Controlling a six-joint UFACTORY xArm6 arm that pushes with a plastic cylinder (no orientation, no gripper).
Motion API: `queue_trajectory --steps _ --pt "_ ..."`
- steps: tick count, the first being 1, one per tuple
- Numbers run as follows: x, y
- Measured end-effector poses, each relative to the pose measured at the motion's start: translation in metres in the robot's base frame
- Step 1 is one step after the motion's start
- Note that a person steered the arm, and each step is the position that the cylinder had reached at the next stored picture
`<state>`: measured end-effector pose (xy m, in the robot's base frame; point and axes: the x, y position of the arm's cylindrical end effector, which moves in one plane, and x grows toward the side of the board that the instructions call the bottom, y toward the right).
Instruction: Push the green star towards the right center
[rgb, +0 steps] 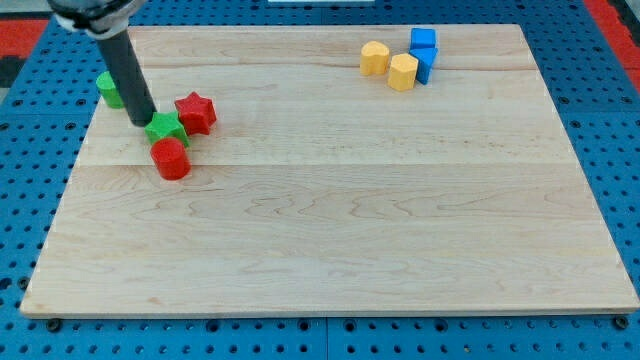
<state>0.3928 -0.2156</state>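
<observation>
The green star (167, 128) lies near the view's left side of the wooden board (340, 220). It touches a red star (196, 112) on its upper right and a red cylinder (171, 158) just below it. My tip (144, 121) rests on the board at the green star's left edge, touching or almost touching it. The dark rod slants up to the view's top left.
A green cylinder (109, 89) stands at the board's left edge, partly behind the rod. A yellow hexagonal block, a yellow heart-shaped block and two blue blocks (423, 40) (426, 62) cluster at the view's top right.
</observation>
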Motion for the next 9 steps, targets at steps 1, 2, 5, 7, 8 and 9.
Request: queue_trajectory --steps 1,2,5,7,8,9 --pt "0.015 0.031" --pt "0.023 0.087" --pt "0.025 0.247" --pt "-0.021 0.298" --pt "-0.010 0.325" --pt "-0.005 0.343"
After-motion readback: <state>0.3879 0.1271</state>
